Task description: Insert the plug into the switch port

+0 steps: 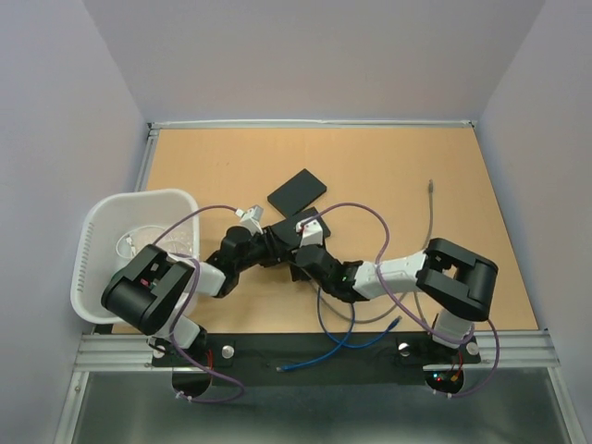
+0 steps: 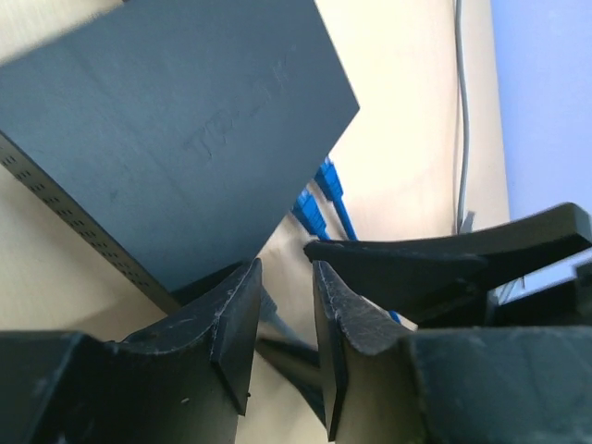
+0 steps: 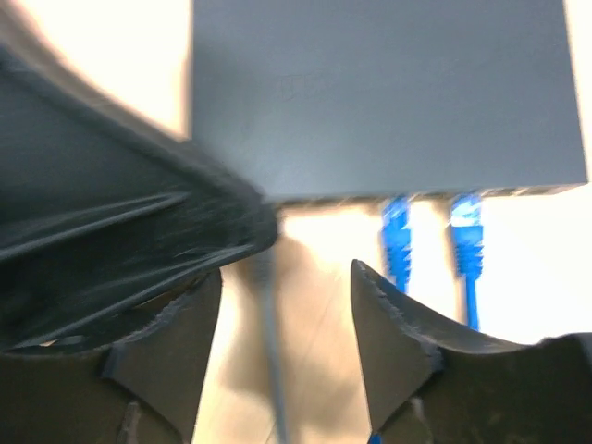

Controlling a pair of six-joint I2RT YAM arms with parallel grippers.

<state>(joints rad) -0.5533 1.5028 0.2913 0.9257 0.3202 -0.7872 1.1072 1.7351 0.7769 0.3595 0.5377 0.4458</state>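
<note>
With the left gripper (image 2: 285, 277) opening by the grey plug (image 3: 266, 277) at the switch (image 1: 298, 191) mid-counter and the right gripper (image 3: 287, 275) released astride it, a skewed push could jam it beside the 2 blue plugs (image 3: 396, 236) or shove the switch toward the far edge.

The flat dark grey switch box (image 2: 185, 139) has a matt, finely grained shell that looks like plastic, with a faint embossed mark on top and rows of tiny punched holes along one side. The two blue plugs (image 3: 396, 242) look like glossy, slightly see-through plastic. The thin grey cable (image 3: 271, 324) has a smooth sheath. On the left gripper (image 2: 282, 277) the fingers (image 2: 236, 314) are matt black plastic, scuffed pale along the edges. Those of the right gripper (image 3: 287, 277) show rough, nicked edges too. The tan tabletop (image 1: 388, 166) is matt, like wood board. The white slotted basket (image 1: 92, 231) is plastic.
</note>
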